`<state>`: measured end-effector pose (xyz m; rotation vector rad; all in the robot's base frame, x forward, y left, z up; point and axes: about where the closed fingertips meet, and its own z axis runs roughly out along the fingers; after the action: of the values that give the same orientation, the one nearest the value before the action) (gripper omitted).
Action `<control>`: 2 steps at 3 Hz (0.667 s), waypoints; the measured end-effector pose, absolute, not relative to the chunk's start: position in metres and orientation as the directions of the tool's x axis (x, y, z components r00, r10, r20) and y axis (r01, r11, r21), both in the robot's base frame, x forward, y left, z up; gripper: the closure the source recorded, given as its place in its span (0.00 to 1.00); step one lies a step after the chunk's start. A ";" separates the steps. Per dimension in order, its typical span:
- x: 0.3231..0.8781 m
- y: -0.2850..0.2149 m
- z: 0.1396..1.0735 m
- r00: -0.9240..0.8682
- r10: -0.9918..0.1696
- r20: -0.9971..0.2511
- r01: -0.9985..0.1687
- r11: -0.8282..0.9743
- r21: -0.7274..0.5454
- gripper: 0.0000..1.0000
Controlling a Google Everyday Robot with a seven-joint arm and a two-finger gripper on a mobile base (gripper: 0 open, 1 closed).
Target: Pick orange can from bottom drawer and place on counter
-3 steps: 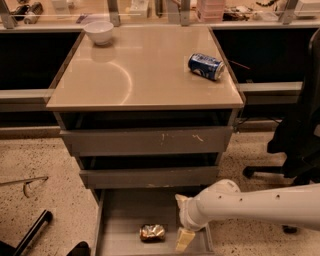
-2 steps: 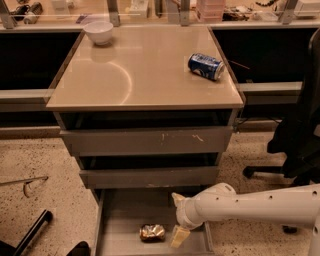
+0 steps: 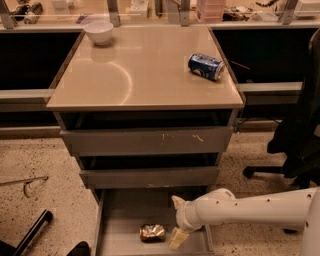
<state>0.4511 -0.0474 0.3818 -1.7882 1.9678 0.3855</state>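
Lying on the floor of the pulled-out bottom drawer (image 3: 122, 215), the orange can (image 3: 152, 232) sits alone, toward the front. Gripper (image 3: 175, 220) is inside the drawer at the can's right, jaws released and spread, holding nothing; the lower one is just beside the can. White arm (image 3: 250, 207) reaches in from the right. Two upper drawers are closed. Beige worktop (image 3: 145, 75) carries a blue can (image 3: 206, 66) on its side and a white bowl (image 3: 99, 32) at the back left corner. Speckled floor (image 3: 30, 155); dark office chair (image 3: 300, 135) to the right; cluttered ledge (image 3: 150, 11) behind.
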 end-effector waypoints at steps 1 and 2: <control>0.460 -0.039 0.332 -0.084 -0.833 -0.547 -0.987 0.146 -0.069 0.00; 0.460 -0.024 0.275 -0.099 -0.820 -0.564 -0.991 0.131 -0.016 0.00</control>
<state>0.4599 -0.0235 0.2752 -1.7399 1.9759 0.5195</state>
